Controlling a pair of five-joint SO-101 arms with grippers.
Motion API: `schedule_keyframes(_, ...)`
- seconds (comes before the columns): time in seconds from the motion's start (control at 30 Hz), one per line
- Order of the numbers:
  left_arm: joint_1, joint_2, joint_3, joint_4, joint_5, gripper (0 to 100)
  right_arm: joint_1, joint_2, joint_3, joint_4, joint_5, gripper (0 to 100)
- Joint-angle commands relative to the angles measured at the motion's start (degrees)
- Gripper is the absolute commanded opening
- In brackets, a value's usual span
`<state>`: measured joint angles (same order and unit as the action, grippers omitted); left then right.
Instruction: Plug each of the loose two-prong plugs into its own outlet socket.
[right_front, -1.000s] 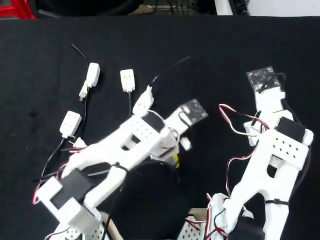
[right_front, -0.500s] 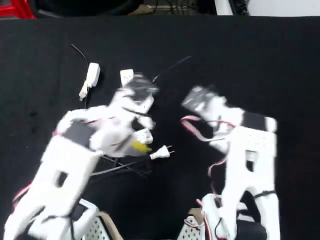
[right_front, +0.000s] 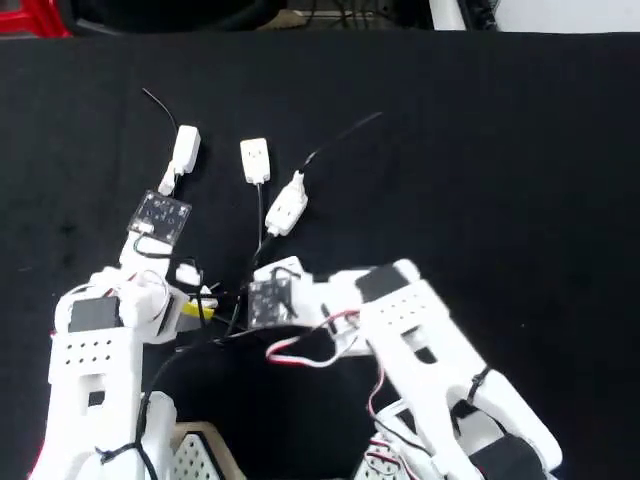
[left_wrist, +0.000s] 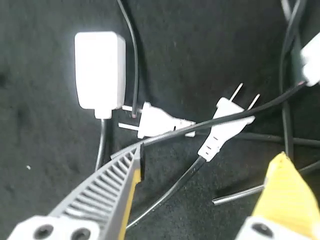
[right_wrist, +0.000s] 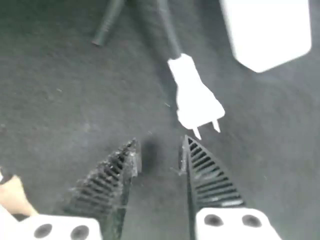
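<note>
In the left wrist view my left gripper (left_wrist: 207, 155) hangs open over two loose white two-prong plugs. One plug (left_wrist: 155, 121) lies with its prongs close to a white outlet socket (left_wrist: 100, 70). The other plug (left_wrist: 227, 120) lies beside it with a black cord across it. My right gripper (right_wrist: 160, 145) is open just above the cloth, nothing between its black fingers (right_wrist: 120, 175). A third loose plug (right_wrist: 197, 102) lies just ahead, prongs toward the gripper, near a white outlet socket (right_wrist: 270, 30). In the high view the left arm (right_front: 100, 350) and right arm (right_front: 400, 310) converge near the centre-left.
On the black cloth farther back lie an outlet with a plug in it (right_front: 183, 152), a lone outlet (right_front: 255, 160) and another joined pair (right_front: 285, 205). Thin black cords (right_front: 340, 135) cross the middle. The right half of the table (right_front: 520, 150) is bare.
The left arm swung from across the middle to the left side. The right arm came from the far right to the centre, over the loose plug that was lying there.
</note>
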<state>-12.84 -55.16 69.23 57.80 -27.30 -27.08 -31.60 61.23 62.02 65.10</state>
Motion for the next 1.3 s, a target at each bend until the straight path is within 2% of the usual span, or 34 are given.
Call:
schedule_keyframes(0.0,-2.77,-0.97,2.07,-4.75,0.00,38,-3.43,-4.00,3.03,-5.71,-3.43,13.4)
schedule_keyframes(0.23,-7.52,-0.97,9.98,-16.79,0.62,38,-7.91,-18.42,9.36,-6.86,-6.68,13.6)
schedule_keyframes(0.33,-7.43,-0.70,9.98,-17.93,0.62,38,-8.79,-23.34,11.38,-6.68,-8.35,13.6)
schedule_keyframes(0.47,-5.14,-0.97,13.85,-24.09,-1.23,38,-8.70,-25.27,12.88,-8.62,-8.35,13.7)
schedule_keyframes(0.57,-1.63,-1.05,15.16,-24.26,-3.87,38,-8.53,-23.60,14.73,-11.96,-8.35,13.7)
schedule_keyframes(0.7,-1.54,-1.05,15.43,-24.53,-2.02,38,-7.38,-18.77,15.52,-16.35,-8.44,13.5)
schedule_keyframes(0.9,-1.54,-1.05,15.52,-24.62,-1.32,35,-1.49,-9.01,15.43,-24.70,-8.09,13.7)
schedule_keyframes(1.07,-1.45,-1.05,15.43,-24.70,-1.58,28,-0.97,-4.53,14.02,-24.97,-7.30,13.6)
schedule_keyframes(1.27,-1.45,-1.05,15.43,-24.70,-1.76,28,-1.23,-5.93,13.85,-22.77,-7.03,13.7)
